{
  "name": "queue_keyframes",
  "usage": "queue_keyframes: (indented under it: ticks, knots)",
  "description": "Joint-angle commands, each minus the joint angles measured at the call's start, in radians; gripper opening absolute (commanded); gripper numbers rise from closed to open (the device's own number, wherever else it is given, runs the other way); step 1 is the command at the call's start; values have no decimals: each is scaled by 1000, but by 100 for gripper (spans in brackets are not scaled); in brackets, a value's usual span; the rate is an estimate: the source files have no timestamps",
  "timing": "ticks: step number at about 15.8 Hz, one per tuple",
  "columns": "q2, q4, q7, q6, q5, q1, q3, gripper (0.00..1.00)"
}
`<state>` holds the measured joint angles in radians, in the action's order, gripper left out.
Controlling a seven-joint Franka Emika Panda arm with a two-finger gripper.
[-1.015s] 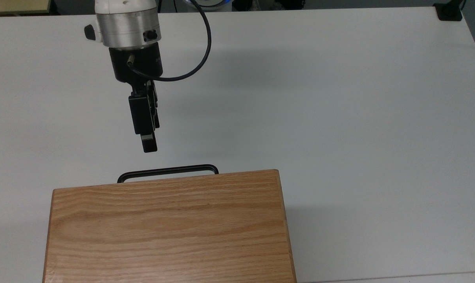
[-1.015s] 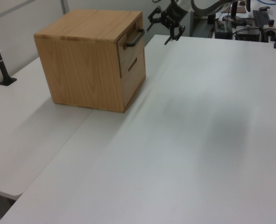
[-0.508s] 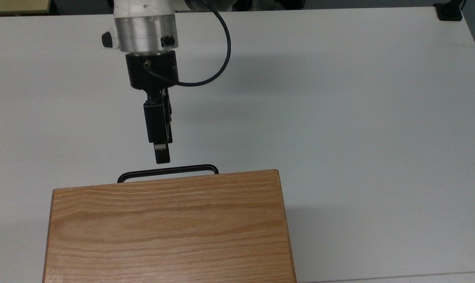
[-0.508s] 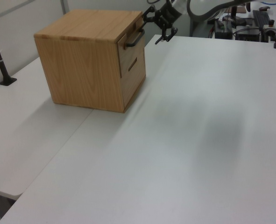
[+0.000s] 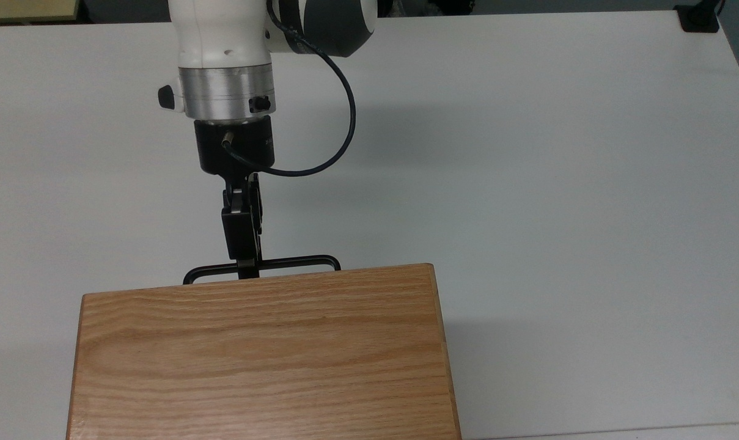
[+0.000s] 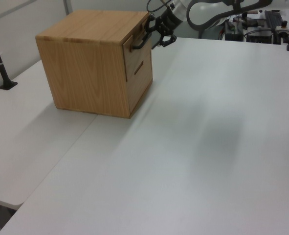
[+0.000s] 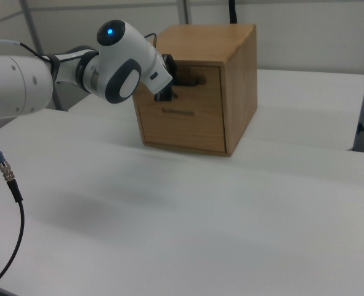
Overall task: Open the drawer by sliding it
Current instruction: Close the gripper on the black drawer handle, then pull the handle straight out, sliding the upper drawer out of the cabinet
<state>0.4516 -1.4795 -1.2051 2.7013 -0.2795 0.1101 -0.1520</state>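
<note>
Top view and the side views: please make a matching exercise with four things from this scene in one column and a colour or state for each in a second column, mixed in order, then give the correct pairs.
Things
1. drawer
2. bar handle
3. tool
4. table

Colour or state
A. white, flat surface
B. thin, black, on the top panel of the cabinet front
C. shut, flush with the cabinet front
D. at the bar, tip over it in the top view

Pairs: 1-C, 2-B, 3-D, 4-A

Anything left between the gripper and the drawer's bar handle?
Nothing. In the top view the gripper already crosses the bar handle of the drawer, left of its middle.
</note>
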Motion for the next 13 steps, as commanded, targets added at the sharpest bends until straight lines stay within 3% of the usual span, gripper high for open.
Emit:
queue_keyframes:
  ticks: [1, 6, 13]
  knots:
    - [3, 11, -7, 3, 11, 23, -34, 26]
    - [-74, -54, 12, -27, 13, 19, -40, 14]
    - [-335, -304, 148, -164, -6, -10, -35, 11]
